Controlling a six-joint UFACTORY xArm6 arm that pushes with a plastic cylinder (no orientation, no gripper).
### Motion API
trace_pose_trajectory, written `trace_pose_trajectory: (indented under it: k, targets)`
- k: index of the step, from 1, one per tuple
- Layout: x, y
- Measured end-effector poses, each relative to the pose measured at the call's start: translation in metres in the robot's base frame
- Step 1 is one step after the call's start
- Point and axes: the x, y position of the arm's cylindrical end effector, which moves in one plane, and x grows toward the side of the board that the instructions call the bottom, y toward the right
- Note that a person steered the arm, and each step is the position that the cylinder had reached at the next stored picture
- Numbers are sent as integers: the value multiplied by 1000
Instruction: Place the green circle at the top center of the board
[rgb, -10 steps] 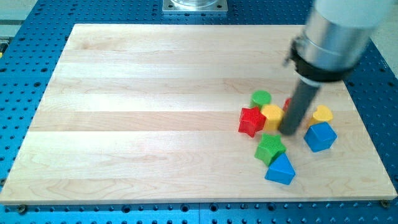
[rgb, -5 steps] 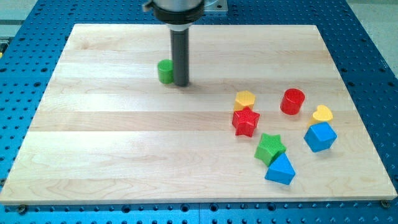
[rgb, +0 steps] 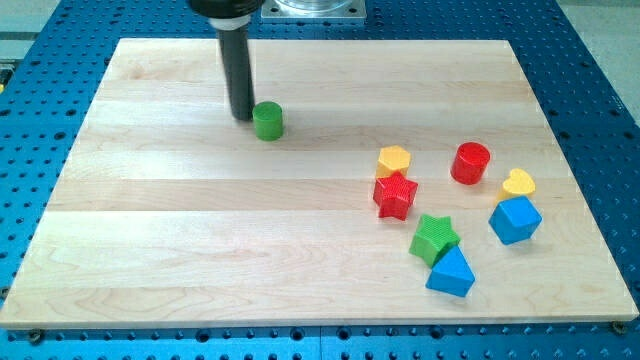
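Our tip (rgb: 241, 117) rests on the worktop (rgb: 180, 240) just to the view's left of the green circle (rgb: 267, 120), a little above its middle, close beside it; whether the two touch we cannot tell. We have no hand on this arm (only the straight dark rod), so nothing is held. The green circle sits in the upper part of the worktop, left of centre, well apart from every other block.

The rest are gathered toward the view's right. A yellow hexagon (rgb: 394, 159) lies just above a red star (rgb: 395, 195), the two nearly touching. A red cylinder (rgb: 470, 163) stands to their right. Further right, a yellow heart (rgb: 518, 183) sits just above a blue block (rgb: 514, 219). Lower down, a green star (rgb: 434, 238) sits right against a blue triangle (rgb: 450, 271)
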Motion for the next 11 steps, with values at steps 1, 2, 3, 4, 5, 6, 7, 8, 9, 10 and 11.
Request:
trace_pose_trajectory:
  k: [1, 2, 3, 4, 5, 6, 7, 8, 9, 10, 11]
  targets:
    - [49, 16]
    - [37, 52]
    - [-8, 66]
    - [41, 16]
    - [83, 14]
    - [9, 39]
    - [-35, 91]
    - [-33, 105]
    - [-25, 118]
    - [-58, 124]
    - [-49, 167]
